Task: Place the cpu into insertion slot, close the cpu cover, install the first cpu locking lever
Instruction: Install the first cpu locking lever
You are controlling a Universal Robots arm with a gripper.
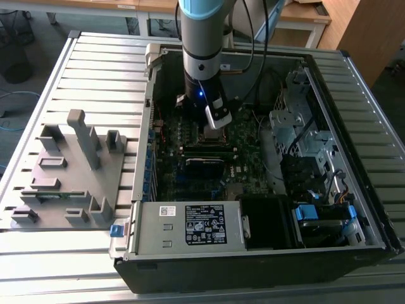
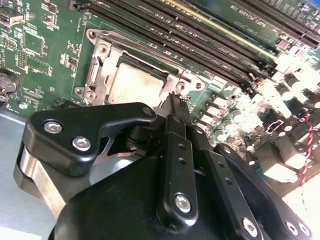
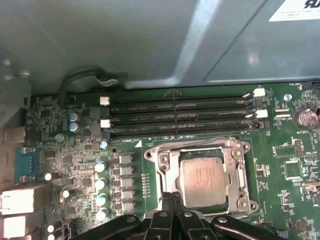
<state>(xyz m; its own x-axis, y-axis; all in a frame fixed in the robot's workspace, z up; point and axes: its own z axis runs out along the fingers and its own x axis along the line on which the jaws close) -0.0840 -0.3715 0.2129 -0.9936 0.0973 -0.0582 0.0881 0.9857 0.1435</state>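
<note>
Exterior view: arm (image 1: 201,31), cut off by the upper edge. Insertion slot, hidden behind the arm's wrist and the gripper (image 1: 215,125); cpu and cover cannot be made out there. Grey fixture plate (image 1: 63,183), cut at the exterior view's left edge.

Second wrist view: cpu (image 2: 134,82), its near edge hidden by the black gripper (image 2: 172,107) body; cpu cover (image 2: 100,65), partly masked likewise. Bright glare washes out board components (image 2: 295,70).

First wrist view: insertion slot (image 3: 202,175), near rim covered by gripper (image 3: 172,200) linkages, themselves cut by the frame edge. Rear ports (image 3: 17,200), blurred and cropped.
</note>
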